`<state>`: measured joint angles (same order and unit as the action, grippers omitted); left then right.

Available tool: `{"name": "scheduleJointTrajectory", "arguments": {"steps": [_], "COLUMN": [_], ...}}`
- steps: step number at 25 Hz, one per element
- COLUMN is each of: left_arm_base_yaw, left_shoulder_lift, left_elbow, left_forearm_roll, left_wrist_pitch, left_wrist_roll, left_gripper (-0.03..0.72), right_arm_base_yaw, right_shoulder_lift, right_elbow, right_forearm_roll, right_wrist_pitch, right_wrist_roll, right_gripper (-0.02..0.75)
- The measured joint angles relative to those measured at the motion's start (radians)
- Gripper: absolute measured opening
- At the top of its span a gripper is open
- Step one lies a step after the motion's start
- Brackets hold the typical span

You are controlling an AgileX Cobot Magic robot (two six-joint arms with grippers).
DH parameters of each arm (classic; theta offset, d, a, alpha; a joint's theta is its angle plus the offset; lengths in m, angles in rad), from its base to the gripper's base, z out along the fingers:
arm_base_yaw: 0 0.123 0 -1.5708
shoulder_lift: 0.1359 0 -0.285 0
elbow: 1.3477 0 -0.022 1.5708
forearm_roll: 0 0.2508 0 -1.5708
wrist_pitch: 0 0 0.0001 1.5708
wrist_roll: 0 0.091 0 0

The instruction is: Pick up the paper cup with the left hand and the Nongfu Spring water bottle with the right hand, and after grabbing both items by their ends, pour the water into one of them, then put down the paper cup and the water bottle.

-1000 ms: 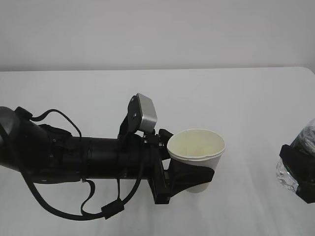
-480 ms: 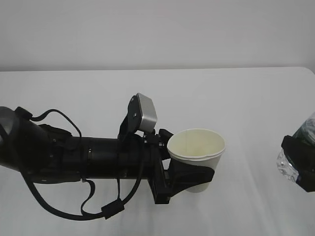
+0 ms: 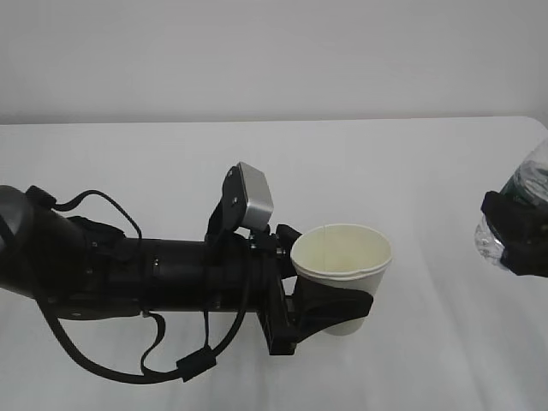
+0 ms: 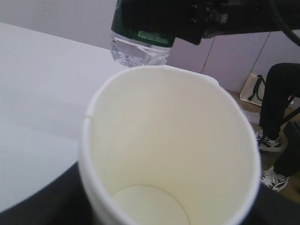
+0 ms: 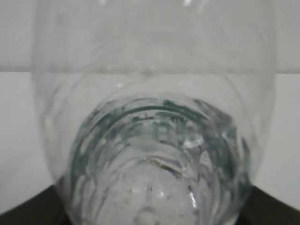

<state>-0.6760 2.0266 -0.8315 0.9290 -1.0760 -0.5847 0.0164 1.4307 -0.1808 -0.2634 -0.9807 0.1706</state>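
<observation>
CHANGE: right hand (image 3: pixel 516 244) with Nongfu Spring water bottle (image 3: pixel 529 199) clamped now higher at right edge | left hand (image 3: pixel 330 308) unmoved, clasping paper cup (image 3: pixel 342 276) centre | HIDDEN: bottle cropped, neck unseen

Paper cup, plastic bottle, matt table.
My left claw (image 3: pixel 330 310) is matt black plastic, its box (image 3: pixel 254 195) brushed silver-grey, cables (image 3: pixel 103 360) dull rubbery black. The cup (image 3: pixel 342 272) it clasps is matt white paper, smooth cream inside, rolled rim. My right claw (image 3: pixel 516 242) clasps the bottle (image 4: pixel 140 44): clear ribbed glossy plastic, dark green label. Table (image 3: pixel 154 163) smooth matt white.
</observation>
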Motion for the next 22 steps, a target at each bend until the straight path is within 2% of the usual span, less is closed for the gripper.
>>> {"name": "scheduleJointTrajectory", "arguments": {"steps": [10,22], "left_arm_base_yaw": [0.0,0.0], "left_shoulder_lift": [0.0,0.0], "left_elbow": [0.0,0.0], "left_forearm_roll": [0.0,-0.008], "left_wrist_pitch": [0.0,0.0], "left_wrist_roll": [0.0,0.0], "left_gripper": [0.484,0.484], "right_arm_base_yaw": [0.0,0.0], "right_shoulder_lift": [-0.049,-0.256], "right_elbow": [-0.115,-0.127], "right_forearm_roll": [-0.047,-0.121], "right_wrist_pitch": [0.208,0.48], "right_wrist_roll": [0.026,0.03], "right_gripper": [0.427,0.427]}}
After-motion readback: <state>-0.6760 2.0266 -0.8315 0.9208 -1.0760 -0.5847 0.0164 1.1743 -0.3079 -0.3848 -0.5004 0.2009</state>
